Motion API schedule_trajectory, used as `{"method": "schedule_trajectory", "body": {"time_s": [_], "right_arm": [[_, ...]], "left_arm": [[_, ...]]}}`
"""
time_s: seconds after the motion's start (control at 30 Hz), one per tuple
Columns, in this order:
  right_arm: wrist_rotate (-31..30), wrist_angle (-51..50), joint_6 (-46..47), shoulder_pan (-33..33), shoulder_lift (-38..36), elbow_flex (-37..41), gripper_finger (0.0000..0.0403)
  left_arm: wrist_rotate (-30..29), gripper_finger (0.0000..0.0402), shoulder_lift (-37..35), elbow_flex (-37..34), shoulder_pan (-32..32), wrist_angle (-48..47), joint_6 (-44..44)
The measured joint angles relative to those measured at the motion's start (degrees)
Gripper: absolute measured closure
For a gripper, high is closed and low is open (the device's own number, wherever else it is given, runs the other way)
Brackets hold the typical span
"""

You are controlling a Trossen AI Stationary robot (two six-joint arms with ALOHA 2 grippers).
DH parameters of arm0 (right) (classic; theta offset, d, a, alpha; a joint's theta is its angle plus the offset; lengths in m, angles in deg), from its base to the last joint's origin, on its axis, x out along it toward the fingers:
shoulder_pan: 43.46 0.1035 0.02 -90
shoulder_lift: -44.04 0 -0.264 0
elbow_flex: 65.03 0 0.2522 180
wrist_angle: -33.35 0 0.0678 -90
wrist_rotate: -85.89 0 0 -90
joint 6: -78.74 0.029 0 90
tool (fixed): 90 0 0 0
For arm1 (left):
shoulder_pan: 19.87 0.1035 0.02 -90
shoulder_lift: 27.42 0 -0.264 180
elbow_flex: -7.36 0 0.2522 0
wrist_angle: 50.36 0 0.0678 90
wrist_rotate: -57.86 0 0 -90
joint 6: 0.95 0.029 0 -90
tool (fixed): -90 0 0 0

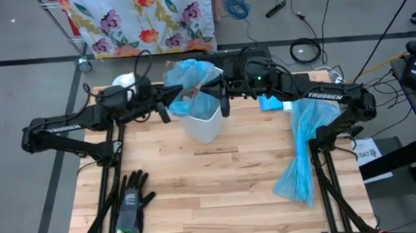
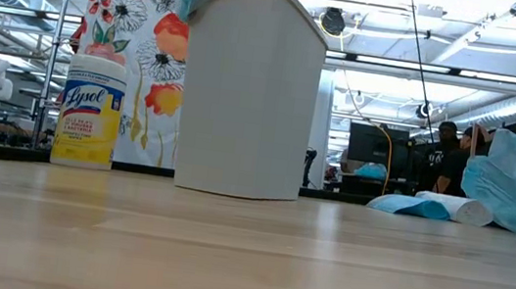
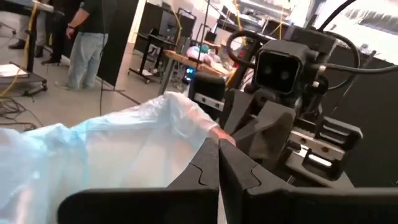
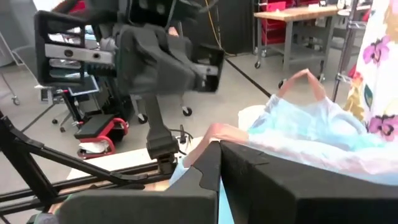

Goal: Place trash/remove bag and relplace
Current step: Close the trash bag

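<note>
Both arms meet over the white bin [image 1: 204, 120] at the far middle of the table [image 1: 221, 196], and the step in hand looks like the bag change: a pale blue bag [image 1: 190, 75] is bunched up above the bin's mouth, pinched by the right gripper alone. The left gripper [image 1: 164, 105] is shut but empty beside the bag's edge, and the right gripper [image 1: 224, 101] is clamped on the bag. I see no loose trash on the table; whether any is inside the bag I cannot tell. A second blue bag [image 1: 302, 150] lies draped by the right arm's base, with the gloves [image 1: 132, 202] near the front left. Next, I judge, the left gripper moves away to the left while the right keeps hold of the bag at the bin.
</note>
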Motion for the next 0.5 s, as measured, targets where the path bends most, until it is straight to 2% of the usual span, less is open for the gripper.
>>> {"method": "schedule_trajectory", "body": {"time_s": [0.1,0.33,0.5], "right_arm": [[0.0,-0.5,0.4,0.0,0.0,0.0,0.0403],[0.0,-1.1,0.5,0.0,0.0,0.0,0.0403],[0.0,-1.2,2.9,0.0,0.2,0.0,0.0403]], "left_arm": [[-2.9,0.0401,-2.3,0.0,0.0,-2.6,0.9],[-16.1,0.0401,-7.4,0.0,0.3,-13.9,0.8],[-17.0,0.0401,-6.8,0.0,5.1,-20.4,0.7]]}}
